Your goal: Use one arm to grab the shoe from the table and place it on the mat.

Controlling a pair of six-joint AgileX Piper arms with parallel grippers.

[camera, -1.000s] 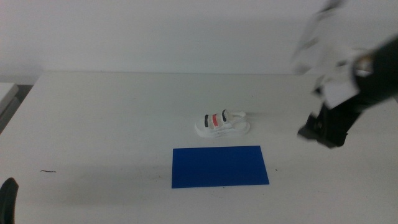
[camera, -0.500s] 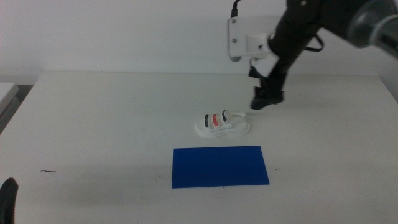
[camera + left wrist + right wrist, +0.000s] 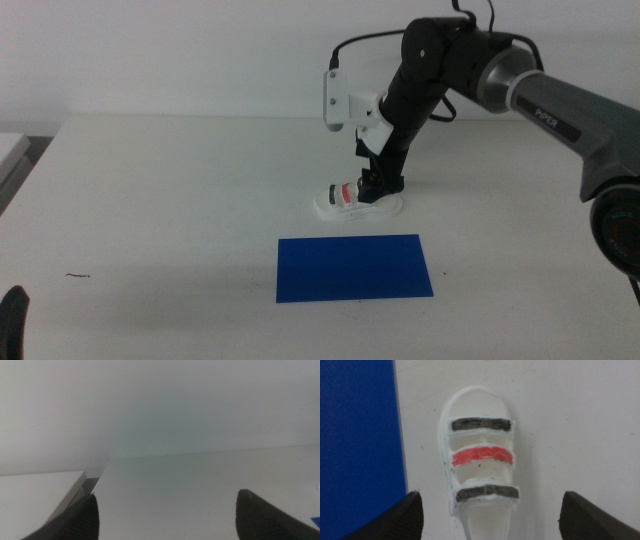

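- Middle view showed the right arm (image 3: 520, 85) reaching in from the right side and bending down over the shoe (image 3: 356, 198), which sat on the white desk (image 3: 180, 200).
- The right claw (image 3: 378, 185) hung directly over the heel end of the shoe, at or just above it; whether it touched the shoe could not be told from that view.
- Right wrist view looked straight down on the shoe (image 3: 479, 457), with two black straps and a red one between them, all clearly visible.
- The right claw (image 3: 490, 515) was spread wide, its two dark jaws standing well apart on either side of the shoe and gripping nothing.
- The shoe lay flat on its sole on the desk (image 3: 570, 425), just beside the blue mat (image 3: 357, 445) but not on it.
- In the middle view the mat (image 3: 354, 267) lay nearer the camera than the shoe, with a narrow strip of bare desk between them.
- Left wrist view showed the left claw (image 3: 165, 520) released, its jaws far apart, holding nothing over the desk (image 3: 190, 485).
- The left claw (image 3: 12, 318) sat at the bottom left corner of the middle view, well apart from shoe and mat.
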